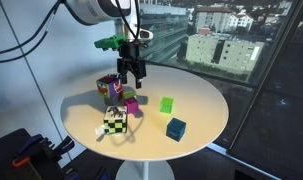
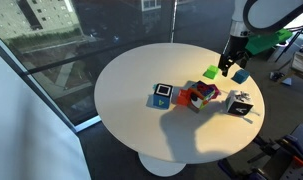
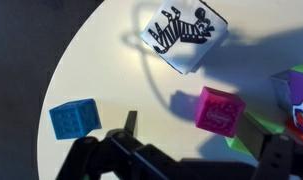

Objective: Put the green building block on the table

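The lime-green building block [image 1: 167, 105] rests on the round off-white table [image 1: 196, 95], between a magenta cube [image 1: 133, 105] and a teal-blue cube [image 1: 176, 128]. It also shows in an exterior view [image 2: 210, 72]. In the wrist view only a green sliver [image 3: 251, 130] shows behind the magenta cube [image 3: 219, 108]. My gripper [image 1: 131, 78] hangs above the table near the magenta cube, open and empty, and it shows in the exterior view [image 2: 229, 66] and the wrist view [image 3: 201, 138].
A zebra-and-checkered cube [image 3: 181, 35] lies near the table edge [image 1: 115, 121]. A multicoloured cube [image 1: 110, 88] and a blue-and-white box [image 2: 163, 94] stand beside the blocks. The teal-blue cube [image 3: 73, 117] sits apart. Windows are on some sides of the table.
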